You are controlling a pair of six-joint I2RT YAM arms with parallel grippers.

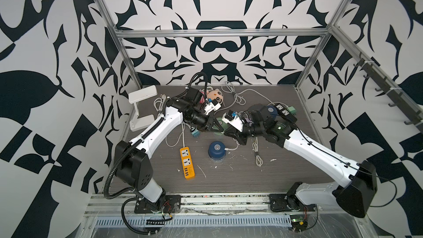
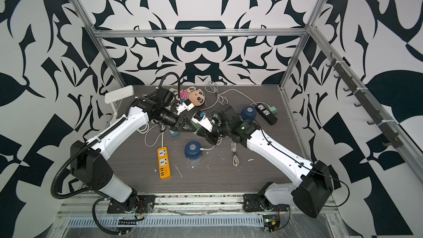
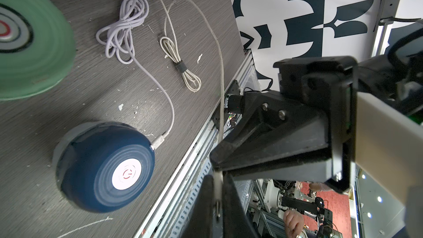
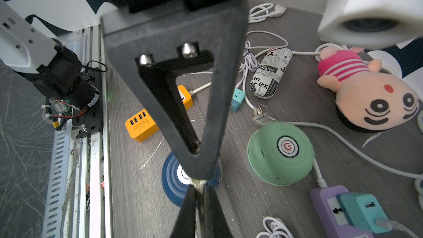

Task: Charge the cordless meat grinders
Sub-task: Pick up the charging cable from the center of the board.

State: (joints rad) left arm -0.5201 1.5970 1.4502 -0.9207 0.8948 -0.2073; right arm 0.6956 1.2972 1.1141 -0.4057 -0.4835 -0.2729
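Dark-blue dome-topped grinder [image 3: 103, 168], lower left of frame, carrying plugged-in white cable [image 3: 173, 117]. Left jaws, right jaws both clamping beige cable [image 3: 221, 76]. Mint-green grinder [image 4: 280, 153], second dark-blue grinder [image 2: 249, 112] seemingly awaiting hookup.

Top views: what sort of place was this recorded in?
Most likely a lab robot-data cell: left arm and right arm bolted to a rail at a small table, boxed in by aluminium framing and patterned panels. The left wrist view glimpses more rigs and a person beyond.

newsprint case [image 4: 270, 74]: "kin", "ex" | green grinder button [image 4: 287, 146]: red power sign
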